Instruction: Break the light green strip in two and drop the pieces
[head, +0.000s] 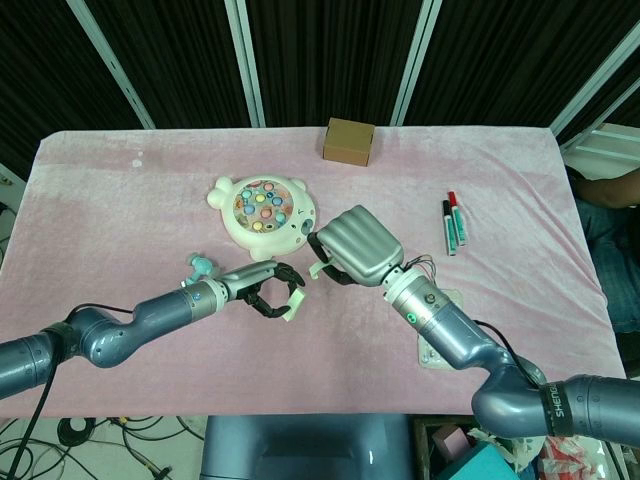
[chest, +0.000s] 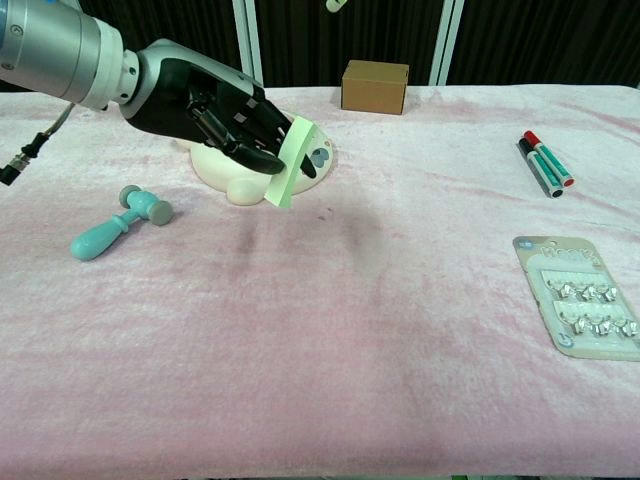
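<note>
The light green strip is in two pieces. My left hand (head: 262, 290) (chest: 215, 105) grips one piece (head: 292, 304) (chest: 287, 166), which hangs tilted from its fingers just in front of the fish toy. My right hand (head: 358, 246) is raised to the right of it and holds the other, shorter piece (head: 313, 268). In the chest view only that piece's tip (chest: 336, 4) shows at the top edge; the right hand itself is out of frame there. The two pieces are clearly apart.
A white fish game toy (head: 262, 210) (chest: 225, 178) sits behind the left hand. A teal toy hammer (chest: 115, 228) lies to the left. A cardboard box (chest: 375, 86) stands at the back. Two markers (chest: 545, 163) and a blister pack (chest: 583, 296) lie at the right.
</note>
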